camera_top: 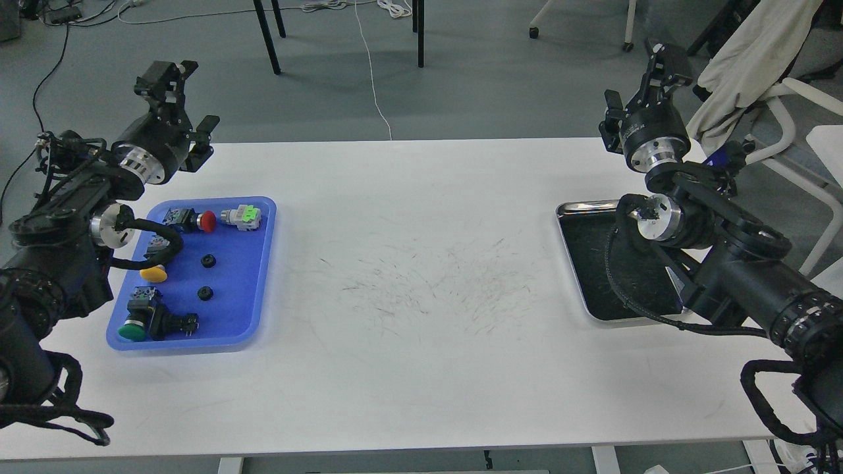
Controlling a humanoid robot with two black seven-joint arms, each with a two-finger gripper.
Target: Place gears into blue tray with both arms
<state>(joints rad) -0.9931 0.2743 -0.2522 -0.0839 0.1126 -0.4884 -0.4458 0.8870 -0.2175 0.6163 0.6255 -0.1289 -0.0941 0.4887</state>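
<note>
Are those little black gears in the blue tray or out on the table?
In. Both gears lie flat on the blue tray floor, among the push-buttons; none shows on the table.

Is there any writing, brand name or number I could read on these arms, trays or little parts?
None is legible.
Right arm: a faint pale mark on the wrist housing, too small and blurred to read.
Push-buttons in the blue tray: no readable labels.
Steel tray: no markings visible.
</note>
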